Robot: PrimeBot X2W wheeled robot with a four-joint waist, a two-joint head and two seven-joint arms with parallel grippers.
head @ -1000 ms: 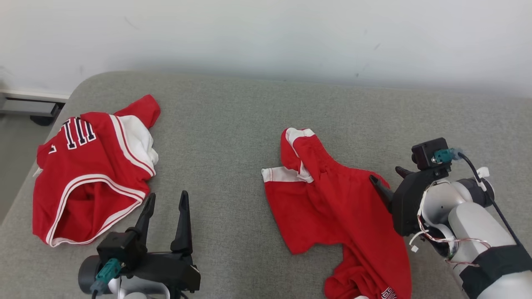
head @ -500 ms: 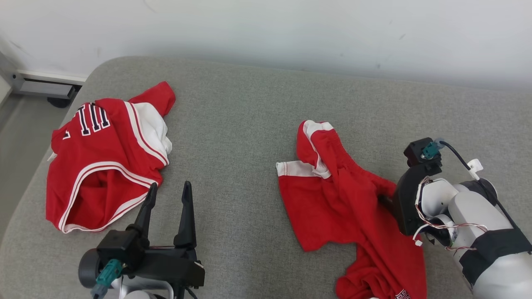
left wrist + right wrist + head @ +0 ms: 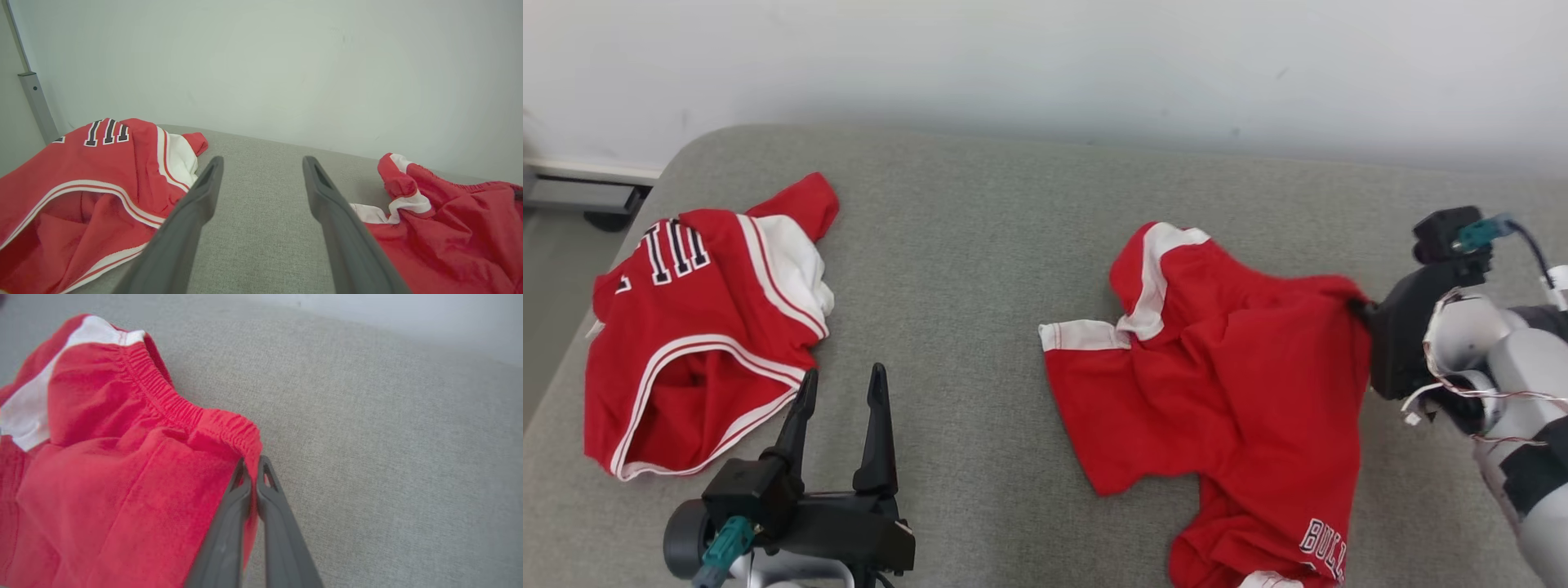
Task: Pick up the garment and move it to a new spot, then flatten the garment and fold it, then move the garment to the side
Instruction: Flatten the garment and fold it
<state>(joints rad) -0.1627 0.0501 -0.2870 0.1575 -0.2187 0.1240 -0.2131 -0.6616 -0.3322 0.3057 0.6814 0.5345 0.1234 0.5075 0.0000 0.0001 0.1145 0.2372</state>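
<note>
Nearest, at 7 o'clock in the head view, the left gripper [image 3: 841, 377] is seen idle above the grey cushion [image 3: 980, 261], its two dark fingers spread wide with nothing held between them. Further in, from 5 toward 3 o'clock, the red shorts [image 3: 1225, 392] are laid on the cushion, with white lettering [image 3: 1323, 545] at the near leg and a white side panel [image 3: 1156, 278] at the far end. At 3 o'clock the right gripper [image 3: 253, 462] is found pressed together on the elastic waistband [image 3: 175, 404], a fold of red cloth being pinched between its fingertips. A second ago those fingers were spread over the bunched shorts. Since then they have been sunk into the cloth, closed and drawn toward 2 o'clock, so that the waistband has been pulled taut and the garment opened out wider than before. It is judged that the grasp for flattening has been made and that the shorts are being spread where they lie; folding is not yet begun. Farther off, at 9 o'clock, a red jersey [image 3: 694, 327] with white trim is left untouched, well apart from the shorts, and beyond it the pale wall [image 3: 1045, 65] is seen at 12 o'clock
</note>
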